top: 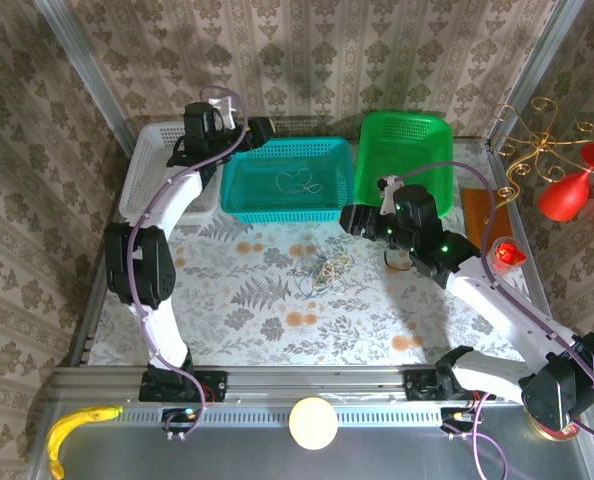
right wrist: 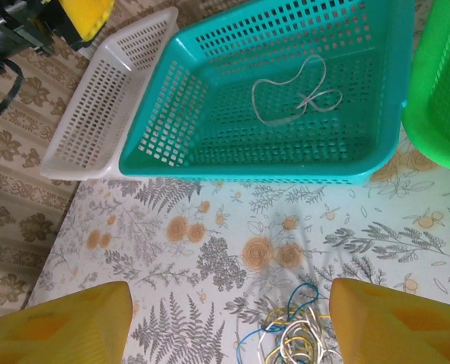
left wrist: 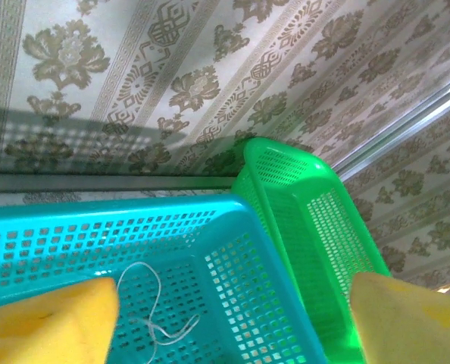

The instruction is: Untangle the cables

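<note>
At far left stands a white basket (top: 162, 170). The left gripper (left wrist: 229, 322) hangs over the teal basket (top: 277, 215), jaws spread wide and holding nothing. One whitish cable (right wrist: 293, 95) lies loose in that basket, so one strand looks sorted. The tangle of cables (top: 325, 272), blue, whitish and yellowish, sits on the table (top: 237, 320) at 6 o'clock from the teal basket, not yet pulled apart; most of the job seems left. The right gripper (right wrist: 229, 326) hovers at 1 o'clock from the tangle, jaws wide and empty. A green basket (top: 405, 150) stands rightmost. I can read no brand, label or writing.
</note>
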Controlling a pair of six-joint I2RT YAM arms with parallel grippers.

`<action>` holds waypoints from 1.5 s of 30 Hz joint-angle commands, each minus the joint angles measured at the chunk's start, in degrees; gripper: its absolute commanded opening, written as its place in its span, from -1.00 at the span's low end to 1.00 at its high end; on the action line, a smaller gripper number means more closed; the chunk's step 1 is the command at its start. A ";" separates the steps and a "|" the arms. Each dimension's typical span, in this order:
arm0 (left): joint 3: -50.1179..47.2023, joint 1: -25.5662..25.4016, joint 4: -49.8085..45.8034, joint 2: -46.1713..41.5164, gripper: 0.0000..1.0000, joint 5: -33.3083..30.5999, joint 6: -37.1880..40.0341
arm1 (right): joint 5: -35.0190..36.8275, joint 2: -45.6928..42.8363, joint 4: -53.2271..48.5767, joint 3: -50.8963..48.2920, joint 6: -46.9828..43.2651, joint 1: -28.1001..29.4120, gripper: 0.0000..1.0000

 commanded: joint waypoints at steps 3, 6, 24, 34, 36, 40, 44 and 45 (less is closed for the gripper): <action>-0.58 -0.88 -2.10 -7.52 1.00 1.13 2.10 | -1.19 3.10 -0.89 -2.12 -1.02 -0.35 0.42; -3.85 -1.91 -2.75 -11.62 1.00 1.12 2.64 | -1.49 4.95 -0.90 -3.12 -0.94 -0.35 0.41; -45.83 -10.00 -6.23 -43.26 1.00 -10.36 -2.39 | -4.37 13.40 0.95 -10.19 0.67 10.46 0.05; -48.63 -5.49 -6.56 -47.61 1.00 -12.62 -5.49 | -3.11 24.19 -1.52 0.19 -2.22 17.86 -0.17; -48.06 -4.60 -7.19 -47.56 1.00 -13.34 -6.29 | -2.84 27.06 -2.36 2.96 -2.60 18.84 -0.24; -47.42 -2.11 -8.41 -48.11 1.00 -14.02 -7.60 | -0.39 32.12 -4.57 7.11 -1.97 20.60 -0.30; -46.93 0.27 -8.50 -48.98 1.00 -13.78 -8.20 | 3.03 35.17 -6.69 9.10 -0.69 21.81 -0.30; -46.83 0.73 -8.59 -49.26 1.00 -13.69 -8.29 | 4.04 35.74 -7.38 9.35 -0.27 22.13 -0.28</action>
